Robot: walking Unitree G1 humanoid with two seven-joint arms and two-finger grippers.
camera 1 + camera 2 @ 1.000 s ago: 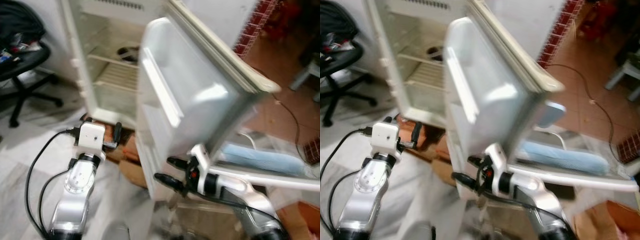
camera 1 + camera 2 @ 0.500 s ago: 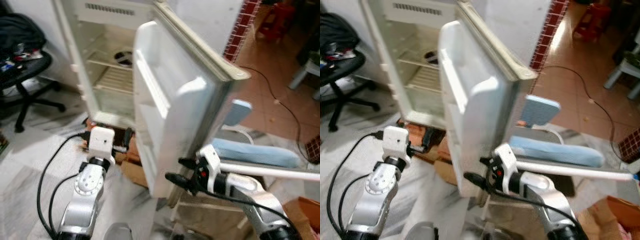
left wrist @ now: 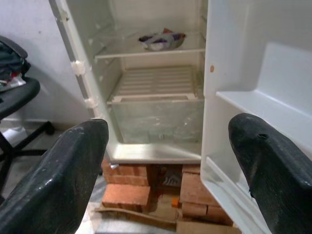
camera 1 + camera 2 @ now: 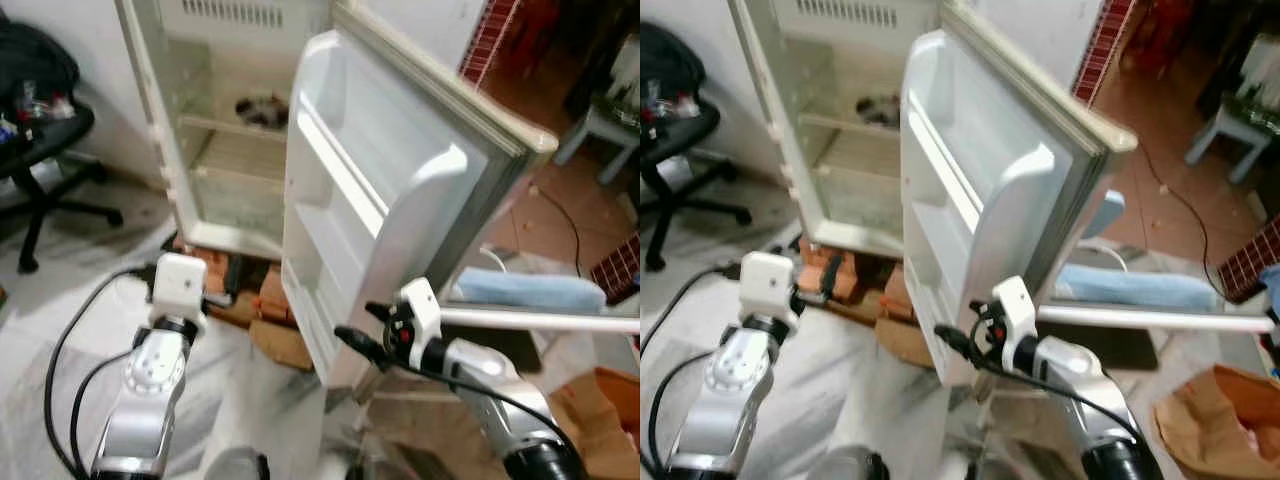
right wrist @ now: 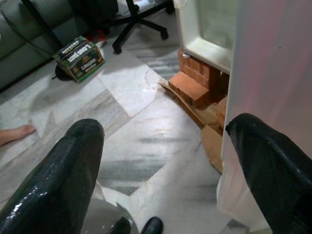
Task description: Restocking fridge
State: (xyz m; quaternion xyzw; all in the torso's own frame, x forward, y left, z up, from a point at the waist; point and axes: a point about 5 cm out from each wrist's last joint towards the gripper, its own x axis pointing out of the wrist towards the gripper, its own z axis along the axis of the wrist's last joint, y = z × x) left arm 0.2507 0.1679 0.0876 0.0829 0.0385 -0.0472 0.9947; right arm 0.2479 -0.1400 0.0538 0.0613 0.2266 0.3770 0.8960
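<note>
- Two tools are up in front of me, both with fingers spread apart and holding nothing.
- My left tool (image 4: 232, 277) is raised at the foot of the open fridge (image 4: 215, 150), pointing into the cabinet; through its wrist view the two black fingers (image 3: 58, 180) frame the lower shelves.
- My right tool (image 4: 362, 330) sits at the lower outer corner of the door (image 4: 385, 215), one finger just beside the door's bottom edge; I cannot tell whether it touches.
- From the right wrist view the door's white edge (image 5: 273, 97) stands between the fingers, closer to one of them.
- The door hangs wide open toward me, its inner racks (image 4: 940, 185) bare.
- Inside the fridge, a dish (image 3: 161, 39) with something in it rests on the upper shelf; below it lies a ribbed white cover (image 3: 156, 83) over a clear drawer (image 3: 156, 119).
- The fridge stands on bricks (image 3: 129, 192), with flattened cardboard (image 5: 192, 114) on the marble floor (image 5: 122, 146) beside them.
- A black office chair (image 4: 40, 150) is off to my left, near the fridge.
- A green box (image 5: 79, 54) lies on the floor well apart from the fridge, and a person's bare foot (image 5: 14, 134) shows at the edge of the right wrist view.
- A brown paper bag (image 4: 1220, 415) sits on the floor to my right, in front of a blue cushion (image 4: 1135, 287).
</note>
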